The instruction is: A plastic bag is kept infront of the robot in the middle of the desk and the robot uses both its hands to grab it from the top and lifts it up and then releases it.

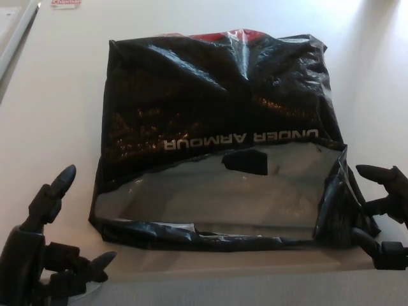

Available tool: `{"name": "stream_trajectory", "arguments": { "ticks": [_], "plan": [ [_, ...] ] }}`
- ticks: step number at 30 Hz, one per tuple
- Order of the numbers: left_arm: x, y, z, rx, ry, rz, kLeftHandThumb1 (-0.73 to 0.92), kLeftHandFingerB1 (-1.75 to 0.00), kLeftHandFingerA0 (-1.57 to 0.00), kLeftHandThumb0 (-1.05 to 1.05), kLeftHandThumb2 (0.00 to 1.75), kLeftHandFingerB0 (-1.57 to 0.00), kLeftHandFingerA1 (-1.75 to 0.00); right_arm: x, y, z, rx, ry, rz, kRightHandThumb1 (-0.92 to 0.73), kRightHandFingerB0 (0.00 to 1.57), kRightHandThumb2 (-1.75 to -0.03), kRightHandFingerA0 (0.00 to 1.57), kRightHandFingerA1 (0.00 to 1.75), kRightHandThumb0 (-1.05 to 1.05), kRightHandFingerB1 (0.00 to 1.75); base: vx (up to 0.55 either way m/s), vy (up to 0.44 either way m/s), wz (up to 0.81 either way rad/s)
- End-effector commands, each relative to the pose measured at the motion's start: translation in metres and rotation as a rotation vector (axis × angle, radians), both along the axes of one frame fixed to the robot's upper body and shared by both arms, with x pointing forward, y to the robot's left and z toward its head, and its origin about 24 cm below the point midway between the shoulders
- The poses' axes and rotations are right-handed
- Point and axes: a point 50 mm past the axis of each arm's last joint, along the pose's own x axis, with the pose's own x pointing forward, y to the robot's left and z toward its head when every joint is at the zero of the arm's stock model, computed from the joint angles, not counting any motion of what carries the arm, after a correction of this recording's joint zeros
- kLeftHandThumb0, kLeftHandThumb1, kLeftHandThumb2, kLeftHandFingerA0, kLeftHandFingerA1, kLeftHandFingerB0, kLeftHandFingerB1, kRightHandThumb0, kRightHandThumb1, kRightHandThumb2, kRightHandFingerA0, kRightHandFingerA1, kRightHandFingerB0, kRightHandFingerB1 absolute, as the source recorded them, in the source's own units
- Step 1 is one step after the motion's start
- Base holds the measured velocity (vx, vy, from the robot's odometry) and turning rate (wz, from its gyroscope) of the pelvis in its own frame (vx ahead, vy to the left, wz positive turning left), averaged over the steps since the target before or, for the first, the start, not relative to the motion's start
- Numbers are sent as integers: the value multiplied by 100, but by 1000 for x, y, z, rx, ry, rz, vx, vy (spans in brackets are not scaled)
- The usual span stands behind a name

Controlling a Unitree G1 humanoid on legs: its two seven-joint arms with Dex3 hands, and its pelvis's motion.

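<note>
A black plastic bag [217, 121] with white "UNDER ARMOUR" lettering lies in the middle of the beige desk [57, 108]. Its open mouth faces me and shows a grey inside and a cut-out handle hole. A bit of red shows at its far edge. My left hand [54, 245] is at the lower left, fingers spread apart, a short way from the bag's near left corner and holding nothing. My right hand [386, 213] is at the right edge, fingers apart, beside the bag's crumpled near right corner; I cannot tell whether it touches the plastic.
A small red and white item [65, 4] lies at the far left of the desk. A pale flat object [14, 29] runs along the upper left edge. The desk's front edge [255, 271] passes just below the bag.
</note>
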Motion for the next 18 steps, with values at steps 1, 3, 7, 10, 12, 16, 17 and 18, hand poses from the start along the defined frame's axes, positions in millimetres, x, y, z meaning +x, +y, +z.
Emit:
{"name": "stream_trajectory", "arguments": {
  "ticks": [1, 3, 7, 10, 12, 16, 17, 18],
  "plan": [
    [5, 1, 1, 27, -19, 18, 52, -19, -20, -44, 56, 0, -35, -10, -3, -18, -19, 115, 0, -42, 1, -97, 56, 98, -95, 69, 0, 0, 0],
    [9, 0, 1, 21, 1, 11, 52, -21, -20, -45, 56, 0, -36, -10, -2, -19, -17, 117, -3, -44, 0, -97, 63, 102, -97, 69, 0, 0, 0],
    [14, -3, -2, 0, 39, 8, 49, -21, -24, -51, 66, -2, -39, -8, 2, -19, -1, 113, -2, -48, 0, -98, 67, 104, -100, 70, 0, 0, 0],
    [20, -11, -4, -49, 56, 30, 39, -25, -24, -57, 74, -1, -46, -8, 3, -18, -6, 97, 7, -59, 19, -67, 48, 98, -105, 84, 0, 0, 0],
    [22, -16, -5, -68, 70, 21, 52, -26, -27, -51, 56, 0, -35, -9, 2, -18, -2, 104, 10, -59, 20, -67, 46, 97, -105, 85, 0, 0, 0],
    [21, -23, -9, -74, 124, 1, 42, -23, -23, -60, 76, 0, -47, -7, 2, -17, -15, 102, 10, -44, 1, -97, 60, 98, -95, 69, 0, 0, 0],
    [21, -24, -9, -89, 135, -6, 42, -22, -25, -58, 75, 0, -47, -7, 2, -17, -20, 102, 10, -59, 19, -70, 44, 96, -105, 84, 0, 0, 0],
    [20, -25, -9, -107, 146, -13, 42, -22, -25, -58, 75, 0, -47, -7, 2, -17, -19, 107, 10, -59, 19, -70, 44, 96, -105, 84, 0, 0, 0]
  ]
}}
